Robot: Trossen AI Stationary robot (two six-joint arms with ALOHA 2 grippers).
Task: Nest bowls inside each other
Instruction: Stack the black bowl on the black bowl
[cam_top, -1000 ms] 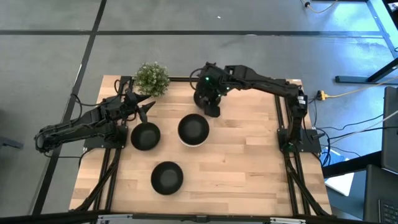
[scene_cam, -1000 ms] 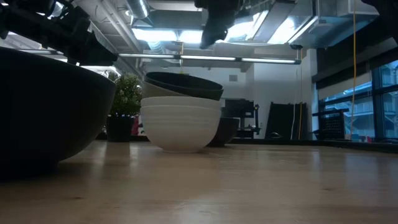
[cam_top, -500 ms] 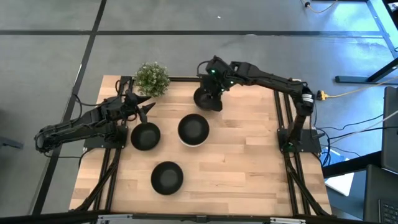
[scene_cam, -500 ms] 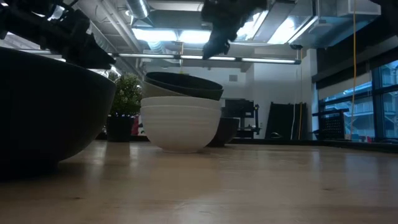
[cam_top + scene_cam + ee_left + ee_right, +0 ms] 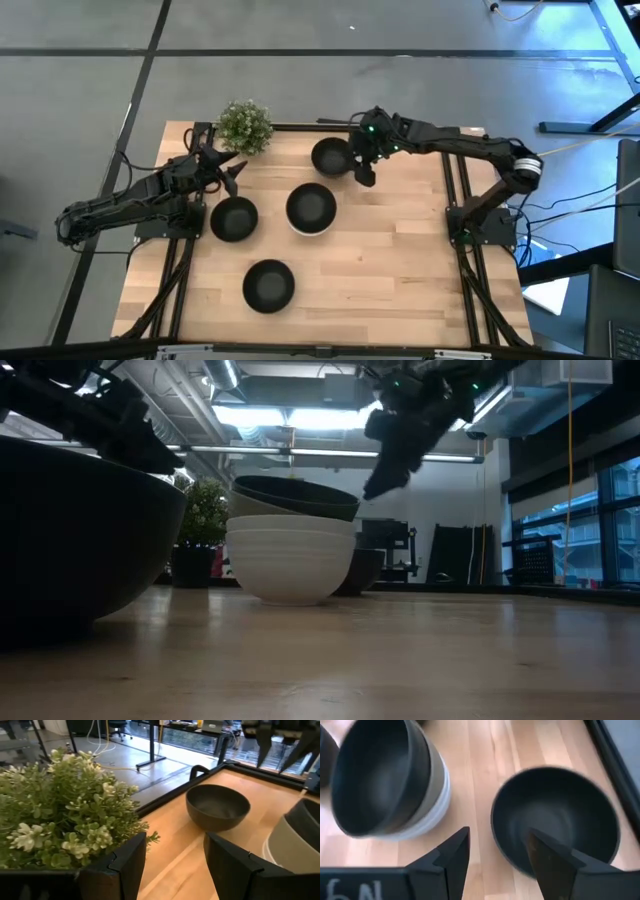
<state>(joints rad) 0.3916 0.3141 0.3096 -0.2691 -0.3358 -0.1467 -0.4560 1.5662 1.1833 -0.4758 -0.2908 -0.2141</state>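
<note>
Your right tool [image 5: 364,176], fingers spread and holding nothing, hangs beside the empty dark bowl [image 5: 330,157]; the white bowl [image 5: 311,209] holds nested bowls.

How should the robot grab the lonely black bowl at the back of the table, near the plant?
Best by its rim. The black bowl sits upright and open on the table, with nothing inside, so one finger could go inside the wall and one outside. The right gripper, open, hangs just beside it, so coming down from above on that near edge looks easiest. The left gripper waits by the plant.
</note>
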